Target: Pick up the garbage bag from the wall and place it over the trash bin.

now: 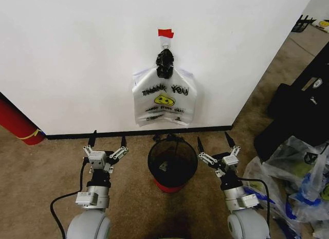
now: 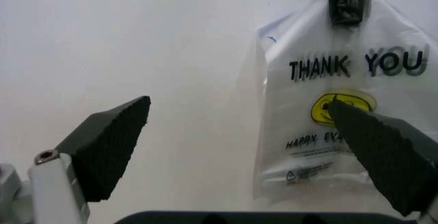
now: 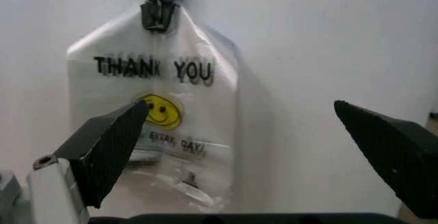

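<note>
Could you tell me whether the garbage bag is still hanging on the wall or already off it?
Still hanging: the garbage bag hangs flat on the wall, bunched at its top under red tape.

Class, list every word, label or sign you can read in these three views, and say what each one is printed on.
"THANK YOU": black letters on the garbage bag hanging on the wall.
"HAPPY EV…": smaller line under the yellow smiley; the left gripper covers the rest.
"…EVERY DAY!": read loosely in the right wrist view; slightly blurred.
Fine print and small symbols at the bag's lower part: too small to read.
Red tape strip: no text.
</note>
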You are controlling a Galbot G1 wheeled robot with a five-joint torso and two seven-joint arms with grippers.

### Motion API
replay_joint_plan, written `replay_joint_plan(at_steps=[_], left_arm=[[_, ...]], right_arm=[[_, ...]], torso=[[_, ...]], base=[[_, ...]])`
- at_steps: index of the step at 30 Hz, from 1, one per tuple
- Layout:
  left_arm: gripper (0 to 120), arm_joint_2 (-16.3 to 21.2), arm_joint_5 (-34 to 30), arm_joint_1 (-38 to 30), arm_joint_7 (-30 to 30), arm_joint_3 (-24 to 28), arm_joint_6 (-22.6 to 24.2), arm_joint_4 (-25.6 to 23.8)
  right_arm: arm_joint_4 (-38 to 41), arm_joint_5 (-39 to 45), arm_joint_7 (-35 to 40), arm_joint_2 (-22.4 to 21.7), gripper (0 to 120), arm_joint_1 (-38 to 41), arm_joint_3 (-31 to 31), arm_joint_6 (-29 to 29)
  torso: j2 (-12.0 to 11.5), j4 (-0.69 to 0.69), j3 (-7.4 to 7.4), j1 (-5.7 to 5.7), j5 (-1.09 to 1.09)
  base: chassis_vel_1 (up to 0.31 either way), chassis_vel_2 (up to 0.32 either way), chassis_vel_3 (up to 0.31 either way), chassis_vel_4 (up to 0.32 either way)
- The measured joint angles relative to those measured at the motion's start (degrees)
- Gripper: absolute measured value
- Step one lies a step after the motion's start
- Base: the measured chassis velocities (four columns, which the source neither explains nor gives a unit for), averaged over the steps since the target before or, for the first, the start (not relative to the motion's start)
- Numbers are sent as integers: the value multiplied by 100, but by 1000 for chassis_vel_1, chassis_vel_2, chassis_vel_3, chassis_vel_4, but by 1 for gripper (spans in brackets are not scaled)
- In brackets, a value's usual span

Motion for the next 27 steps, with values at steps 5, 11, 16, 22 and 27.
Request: replay_joint_plan(at_steps=[5, 11, 16, 22, 27], left_arm=[[100, 36, 2, 26, -3, -31, -12, -21], [100, 71, -5, 56, -16, -55, -30, -60], [100, 76, -3, 58, -17, -47, -30, -71], [100, 67, 16, 75, -18, -26, -58, -73], [100, 51, 20, 86, -15, 10, -90, -102]], right_arm=[[34, -89, 205, 61, 100, -8, 6, -55], [51, -151, 287, 90, 100, -21, -18, -85], [51, -248, 303, 107, 100, -28, -11, -41], [65, -251, 310, 103, 100, -38, -4, -30], [66, -249, 308, 89, 100, -22, -3, -35]], torso=[[0, 0, 0, 0, 0], [0, 0, 0, 0, 0], [0, 0, 0, 0, 0], [0, 0, 0, 0, 0], [0, 0, 0, 0, 0]], base=[[0, 0, 0, 0], [0, 0, 0, 0], [0, 0, 0, 0], [0, 0, 0, 0], [0, 0, 0, 0]])
